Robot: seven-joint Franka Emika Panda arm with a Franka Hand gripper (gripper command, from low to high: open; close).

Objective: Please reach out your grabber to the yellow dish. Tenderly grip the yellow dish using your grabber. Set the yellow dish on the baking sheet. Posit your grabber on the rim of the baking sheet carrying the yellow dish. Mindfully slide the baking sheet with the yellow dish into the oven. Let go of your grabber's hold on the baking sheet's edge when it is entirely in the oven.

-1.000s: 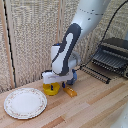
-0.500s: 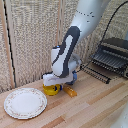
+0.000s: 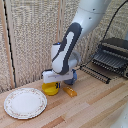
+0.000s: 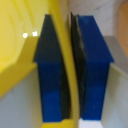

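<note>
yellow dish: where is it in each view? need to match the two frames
Exterior view: the yellow dish sits on the wooden table, low and centre-left, under the white wrist, between the white plate and the orange block.
Wrist view: its rim runs as a yellow band between the two blue fingers.
Shared landmark: the grabber, closed on the rim.

Exterior view faces the table [image 3: 95, 107] frontally; wrist view sits close-up.

The white wrist hides most of the yellow dish [image 3: 49, 89].
</note>
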